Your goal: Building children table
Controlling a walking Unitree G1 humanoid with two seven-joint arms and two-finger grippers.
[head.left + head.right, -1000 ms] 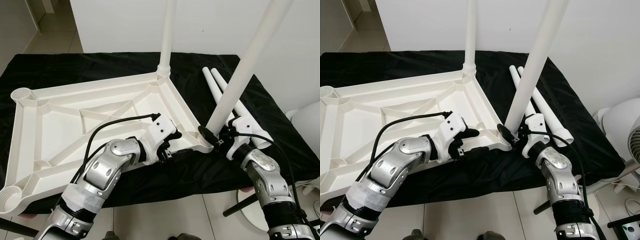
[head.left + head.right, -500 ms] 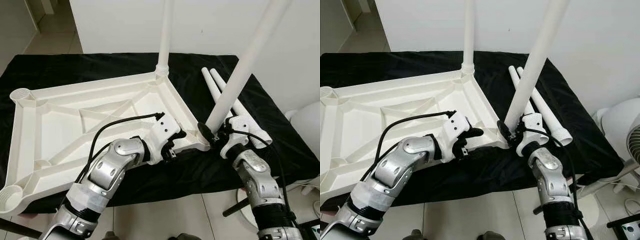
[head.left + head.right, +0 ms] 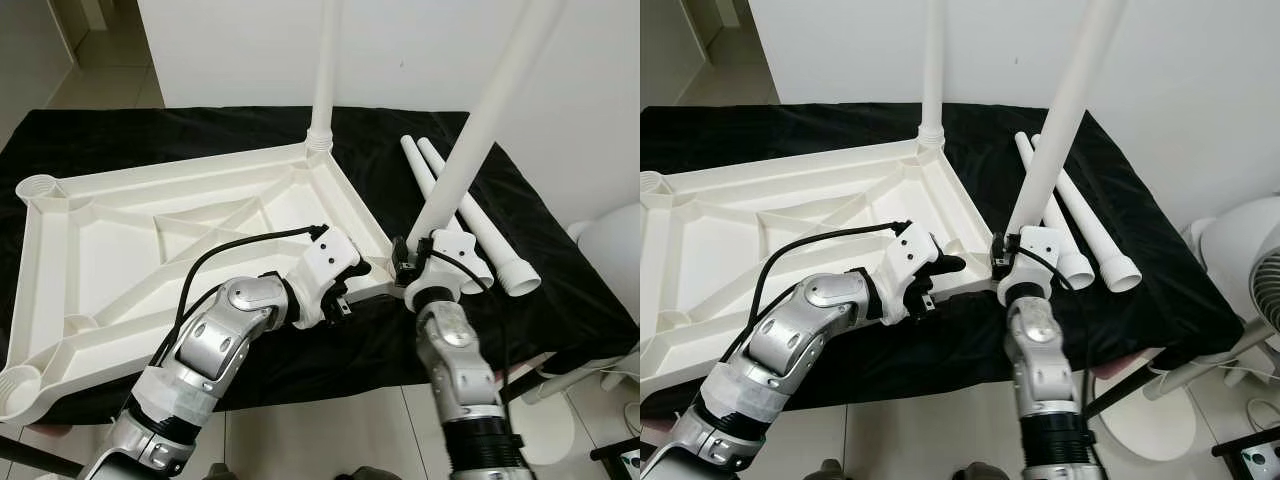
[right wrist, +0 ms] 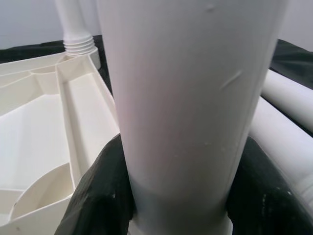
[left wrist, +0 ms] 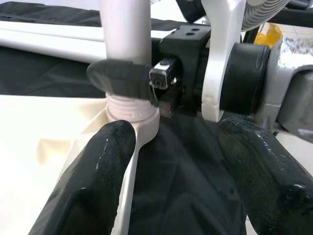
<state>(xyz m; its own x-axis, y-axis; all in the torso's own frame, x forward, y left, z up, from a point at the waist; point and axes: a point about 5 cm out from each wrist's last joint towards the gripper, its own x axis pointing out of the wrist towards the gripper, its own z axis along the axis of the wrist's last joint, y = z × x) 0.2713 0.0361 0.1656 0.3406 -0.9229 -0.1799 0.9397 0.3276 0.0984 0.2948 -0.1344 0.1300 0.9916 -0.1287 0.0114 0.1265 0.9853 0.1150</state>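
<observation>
Work surface: a tabletop [image 3: 200,130] draped in black cloth carries the parts, presumably so the white plastic does not slide or scuff.
Table panel: the white children's table top [image 3: 150,240] lies upside down, ribs and corner sockets facing up, so that legs can go in from above.
Fitted leg: one white leg [image 3: 325,70] stands upright in the far right corner socket, its threaded collar seated.
Leg in hand: a second leg [image 3: 480,130] rises from the near right corner socket, standing roughly straight; the left wrist view shows its threads still exposed above the socket rim, so it looks only partly screwed in.
Right gripper: the right gripper [image 3: 418,262] is closed around the base of this leg just above the socket, its black fingers [image 4: 100,196] wrapping both sides; a low grip suits turning the thread.
Left gripper: the left gripper [image 3: 345,285] sits at the panel's near edge beside that corner, fingers spread with the rim between them, one pad [image 5: 105,161] against the white edge, apparently bracing the panel against the twist.
Spare legs: two more legs [image 3: 470,215] lie side by side on the cloth to the right, near the right arm.
Step judged: second of four legs being seated.
</observation>
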